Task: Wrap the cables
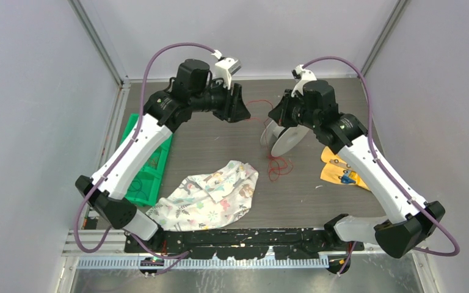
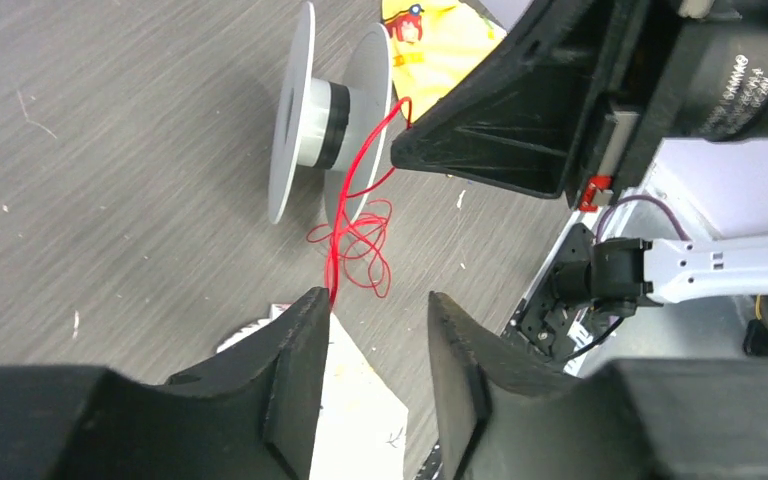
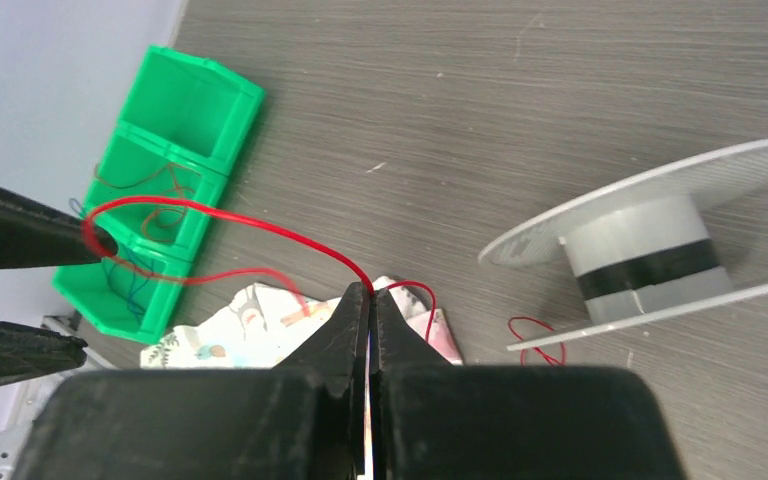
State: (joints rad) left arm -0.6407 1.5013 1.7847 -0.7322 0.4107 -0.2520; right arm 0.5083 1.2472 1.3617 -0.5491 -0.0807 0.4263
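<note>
The red cable [image 3: 260,222] hangs slack between my two grippers above the table. My right gripper [image 3: 368,292] is shut on the cable, which comes out at its tips. From there the cable arcs over to my left gripper [image 2: 375,300], which is open. There the cable [image 2: 345,215] only touches the tip of one finger [image 2: 305,320], with nothing between the jaws. A loose red tangle [image 1: 279,166] lies on the table beside a grey spool [image 1: 284,137], which stands on its flanges under the right gripper [image 1: 279,113]. The left gripper [image 1: 238,107] is just left of it.
A green compartment bin [image 1: 149,165] holding thin wires sits at the left edge. A patterned cloth [image 1: 210,195] lies front centre. A yellow packet [image 1: 341,171] is under the right arm. Walls close in on both sides.
</note>
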